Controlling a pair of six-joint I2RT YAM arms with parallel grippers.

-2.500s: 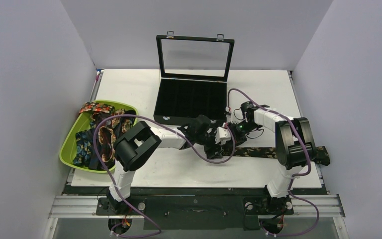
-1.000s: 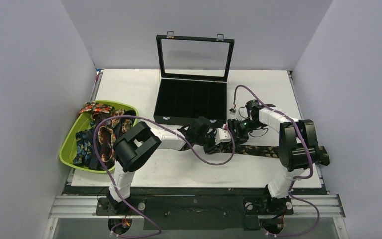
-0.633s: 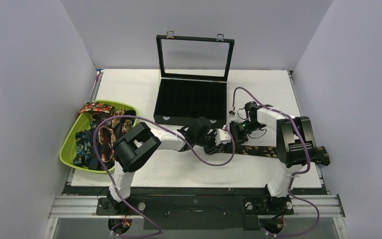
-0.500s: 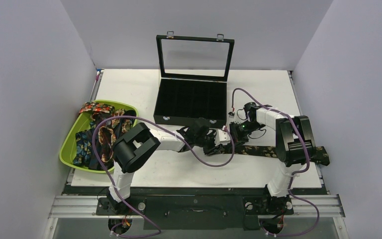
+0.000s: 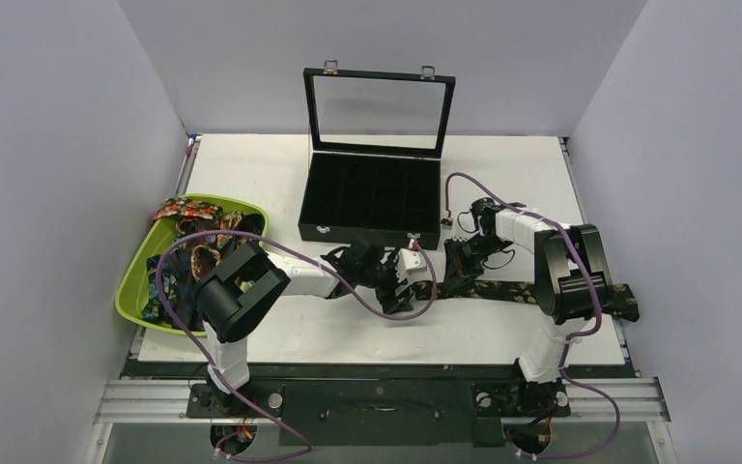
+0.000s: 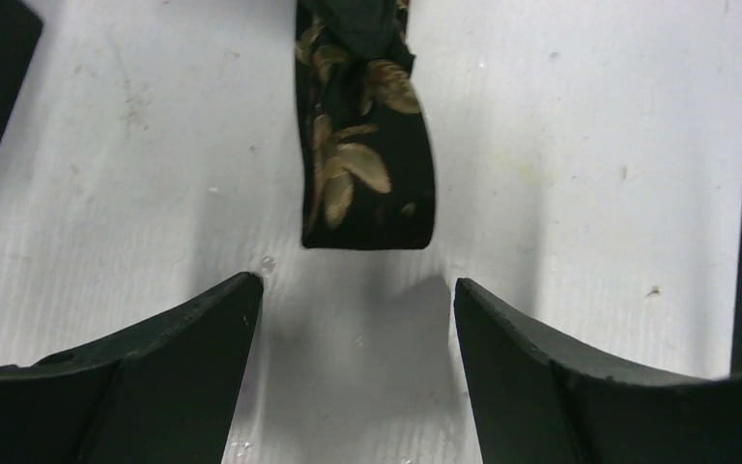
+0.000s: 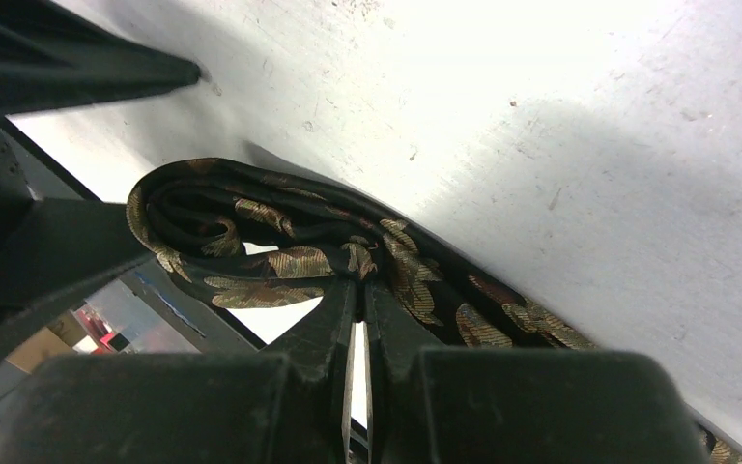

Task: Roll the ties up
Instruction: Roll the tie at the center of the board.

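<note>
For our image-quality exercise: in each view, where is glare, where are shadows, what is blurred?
Top view: even light, faint shadows on the table. Left wrist: tie sharp, shadow between the dark left fingers. Right wrist: table glares white at top; right fingers dark, slightly soft.

Robotics lab test cell — a white desk (image 5: 251, 164) walled by plain grey panels (image 5: 48, 145), with left arm (image 5: 237, 295) and right arm (image 5: 565, 271) bolted to an aluminium rail (image 5: 145, 401).
</note>
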